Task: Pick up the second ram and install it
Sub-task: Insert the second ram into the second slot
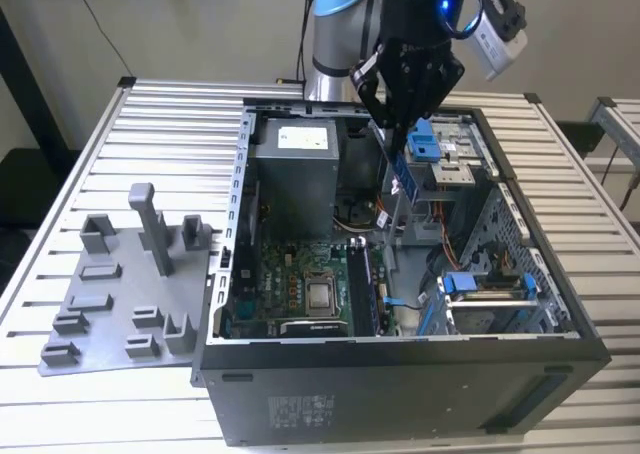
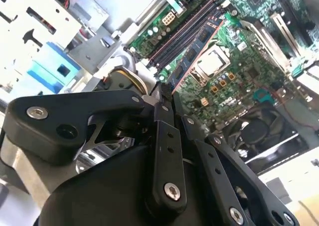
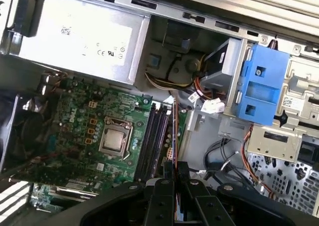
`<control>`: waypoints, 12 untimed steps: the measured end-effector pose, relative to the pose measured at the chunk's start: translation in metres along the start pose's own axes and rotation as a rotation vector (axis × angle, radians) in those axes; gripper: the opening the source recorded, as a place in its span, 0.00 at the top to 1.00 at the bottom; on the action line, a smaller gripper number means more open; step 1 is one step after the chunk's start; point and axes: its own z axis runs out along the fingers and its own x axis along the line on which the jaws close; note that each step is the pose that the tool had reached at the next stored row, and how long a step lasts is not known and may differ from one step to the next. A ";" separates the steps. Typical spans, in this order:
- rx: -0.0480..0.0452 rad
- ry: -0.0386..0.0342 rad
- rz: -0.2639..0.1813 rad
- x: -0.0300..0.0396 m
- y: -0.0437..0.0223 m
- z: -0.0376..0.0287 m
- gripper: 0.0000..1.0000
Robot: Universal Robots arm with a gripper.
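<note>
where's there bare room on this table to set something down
Bare slats of the table lie behind the grey holder plate, on the exterior view's left of the case, and in a strip in front of that plate. Inside the case it is crowded: the tool holds the second ram there.

The open dark metal computer case [image 1: 400, 394] is sitting on the slatted silver table [image 1: 150, 134], its green motherboard [image 1: 285, 274] showing, while the grey plastic holder tray [image 1: 110, 309] is lying just beside it.
</note>
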 end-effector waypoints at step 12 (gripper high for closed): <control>0.0110 -0.0067 0.214 0.0000 0.0000 0.0003 0.86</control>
